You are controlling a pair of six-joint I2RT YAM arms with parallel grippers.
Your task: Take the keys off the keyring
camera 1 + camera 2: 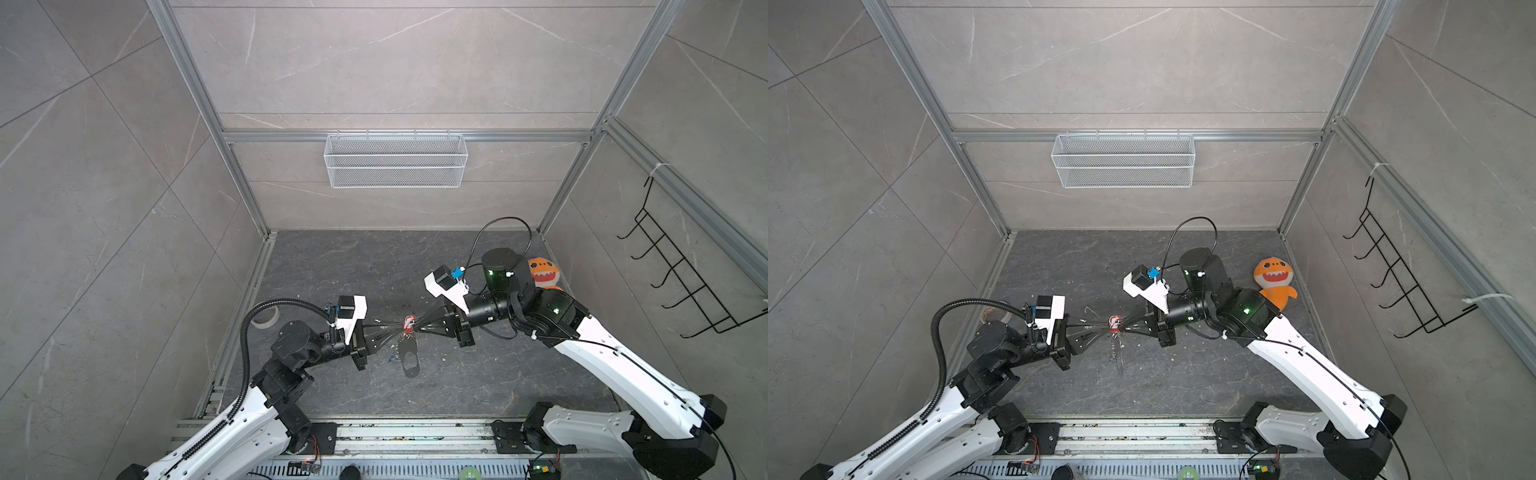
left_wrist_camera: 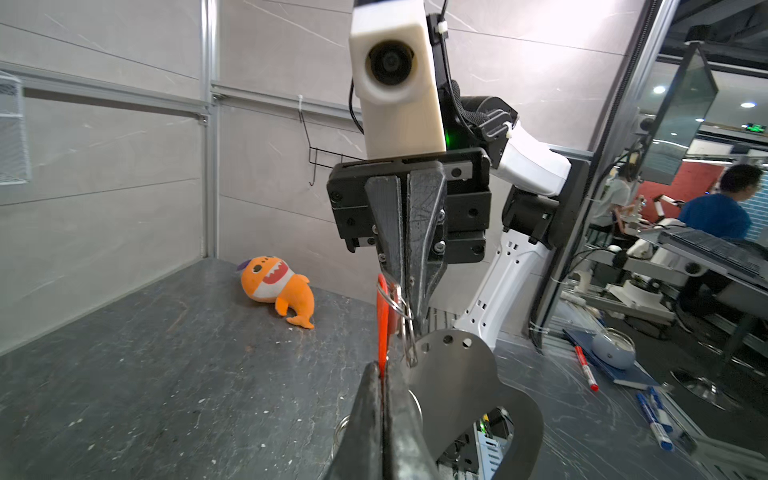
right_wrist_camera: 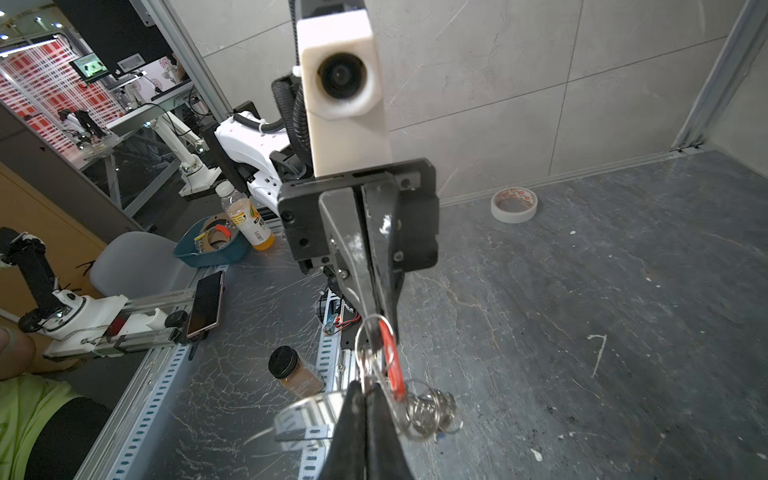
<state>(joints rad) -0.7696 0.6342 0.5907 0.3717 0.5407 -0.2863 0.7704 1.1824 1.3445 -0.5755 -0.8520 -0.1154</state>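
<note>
— Which step is this?

— Freeing the first key, I judge. The left pincer (image 2: 383, 374) is pressed together on the tag of the red-tagged key (image 2: 383, 328). The right pincer (image 2: 402, 282) faces it tip to tip and pinches the small split ring (image 2: 395, 297) that the key appears to hang on.

— And the keyring (image 2: 457, 386) itself?

— It is up in the air between the two arms, above the middle of the desk (image 2: 166, 374). It dangles below the pincers from its little rings, and nothing else holds it (so it can probably swing). The blue-tagged key (image 1: 392, 358) seems to hang beside it, though it is too small to be sure.

— What does the next move call for?

— Probably walking the key round the coil of the split ring, with the two grips turning against each other instead of tugging straight apart. A plain pull would likely just slip off the smooth tag or drag the whole bunch along.
</note>
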